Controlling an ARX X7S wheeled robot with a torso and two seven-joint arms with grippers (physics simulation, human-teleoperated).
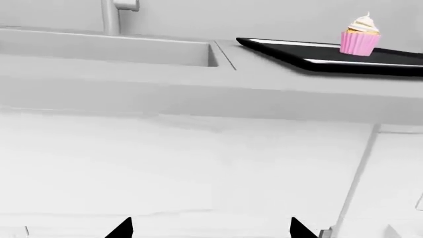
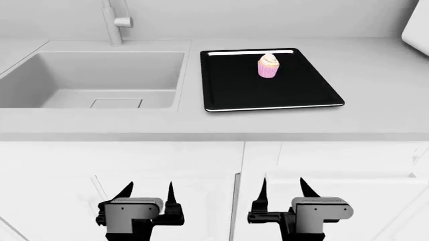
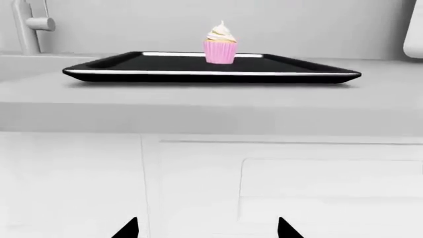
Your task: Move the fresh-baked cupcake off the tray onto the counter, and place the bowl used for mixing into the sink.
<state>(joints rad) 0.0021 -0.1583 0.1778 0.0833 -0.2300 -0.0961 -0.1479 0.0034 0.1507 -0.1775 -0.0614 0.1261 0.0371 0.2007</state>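
A pink-wrapped cupcake (image 2: 269, 66) with white frosting stands upright near the far edge of the black tray (image 2: 268, 95), which lies on the light grey counter (image 2: 375, 115). The wrist views show the cupcake (image 1: 360, 35) (image 3: 220, 43) and the tray (image 1: 343, 62) (image 3: 198, 69) from low in front. To the tray's left is the sink (image 2: 40, 85), its basin holding nothing, with a faucet (image 2: 114, 20) behind it. The bowl is out of view. My left gripper (image 2: 147, 192) and right gripper (image 2: 285, 188) both stand open below the counter's edge, in front of the cabinet doors, holding nothing.
White cabinet doors (image 2: 201, 170) fill the space below the counter's front edge. A white object (image 2: 417, 22) shows at the far right edge of the counter, also seen as the white object (image 3: 414, 34) in the right wrist view.
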